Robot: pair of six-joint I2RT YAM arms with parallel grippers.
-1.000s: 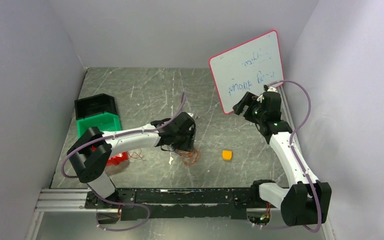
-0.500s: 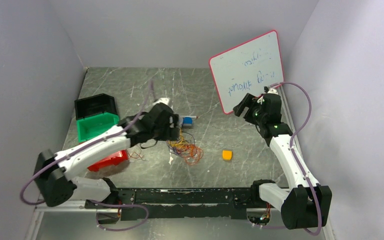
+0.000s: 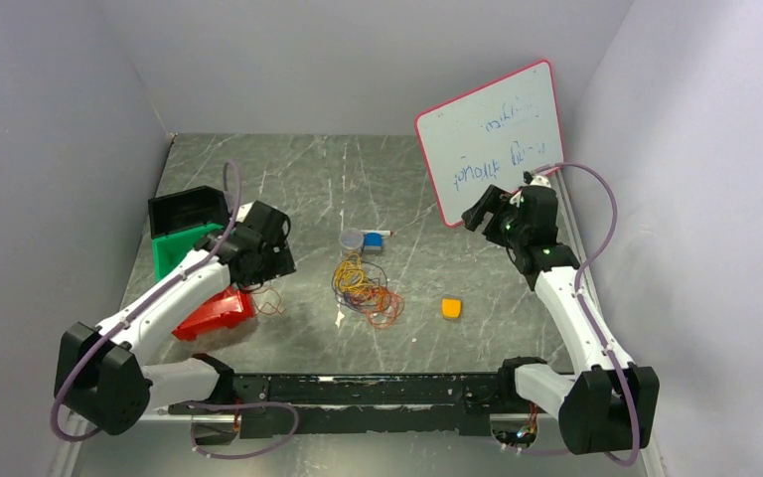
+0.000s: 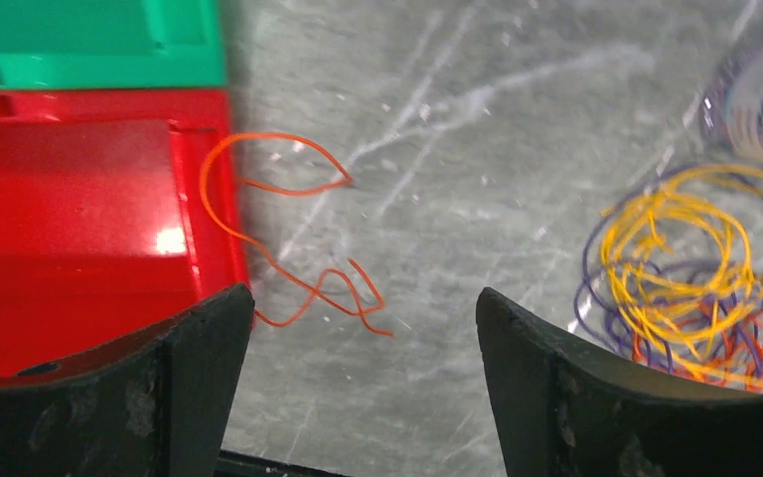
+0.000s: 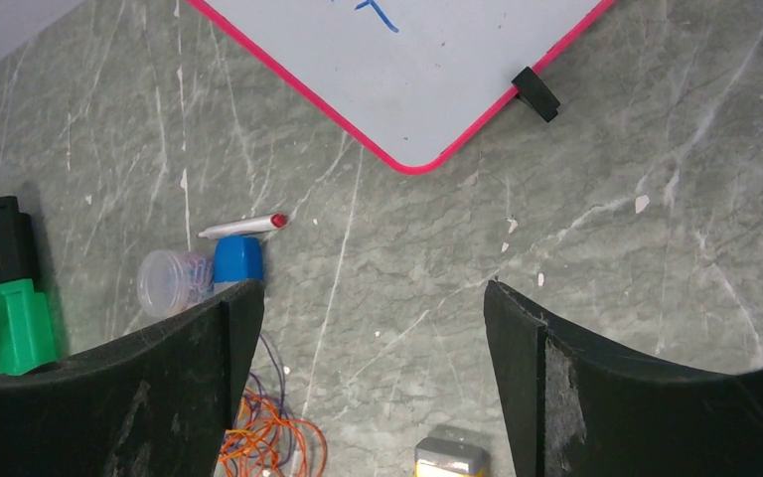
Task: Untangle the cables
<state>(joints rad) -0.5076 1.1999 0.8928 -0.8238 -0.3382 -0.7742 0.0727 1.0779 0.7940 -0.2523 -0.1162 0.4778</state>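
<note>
The cables point(image 3: 363, 288) lie in a loose tangle of yellow, dark purple and orange loops at mid-table, touched by neither gripper. One orange wire point(image 4: 288, 238) lies apart from them, beside the red bin point(image 4: 79, 229). My left gripper point(image 3: 273, 260) hovers over that wire, left of the tangle point(image 4: 690, 273), its jaws point(image 4: 363, 298) open and empty. High at the right, in front of the whiteboard, my right gripper point(image 3: 479, 214) is open and empty too point(image 5: 373, 293). Its view catches the tangle's orange edge point(image 5: 268, 442).
A black bin point(image 3: 191, 210), a green bin point(image 3: 194, 248) and the red bin point(image 3: 217, 311) stand at the left. Behind the tangle are a clear cup point(image 3: 352, 239), a blue piece point(image 3: 372, 239) and a marker point(image 5: 243, 227). An orange block point(image 3: 451, 308) lies to the right. The whiteboard point(image 3: 492, 134) leans at the back right.
My left arm has swung left from above the tangle towards the bins and its jaws have widened, leaving the cables on the table. The right arm has stayed put.
</note>
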